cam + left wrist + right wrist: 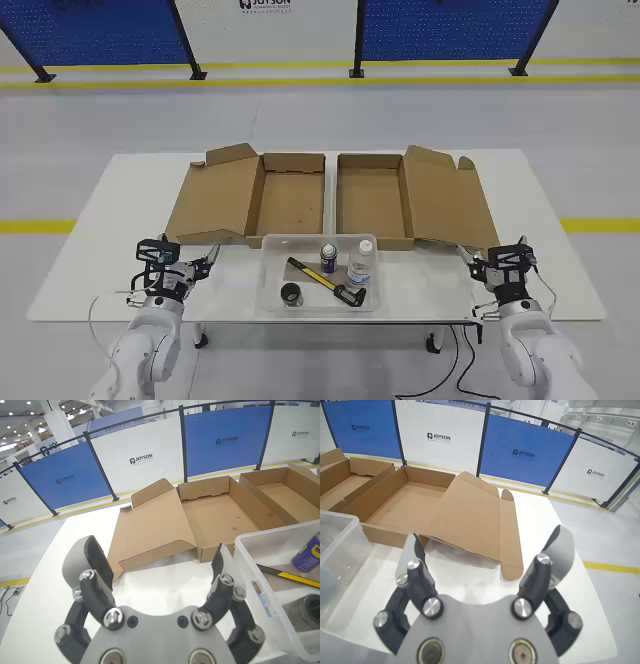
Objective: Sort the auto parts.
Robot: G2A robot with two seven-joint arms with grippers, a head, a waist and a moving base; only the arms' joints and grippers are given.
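A clear plastic bin (272, 262) at the table's front middle holds a blue spray can (328, 257), a clear bottle (361, 265), a black-and-yellow tool (305, 272), a metal cylinder (291, 294) and a black part (349, 296). My left gripper (156, 550) is open and empty above the bare table, just left of the bin (250, 540), where the can (308, 555), the tool (287, 575) and the cylinder (305, 612) show. My right gripper (485, 535) is open and empty to the right of the bin (337, 550). From above, the left gripper (175, 265) and the right gripper (500, 265) flank the bin.
Two open cardboard boxes, the left box (290, 195) and the right box (372, 198), lie side by side behind the bin with nothing in them. Their lids (215, 198) (440, 200) are folded outward. The right box's lid (475, 520) lies just ahead of my right gripper.
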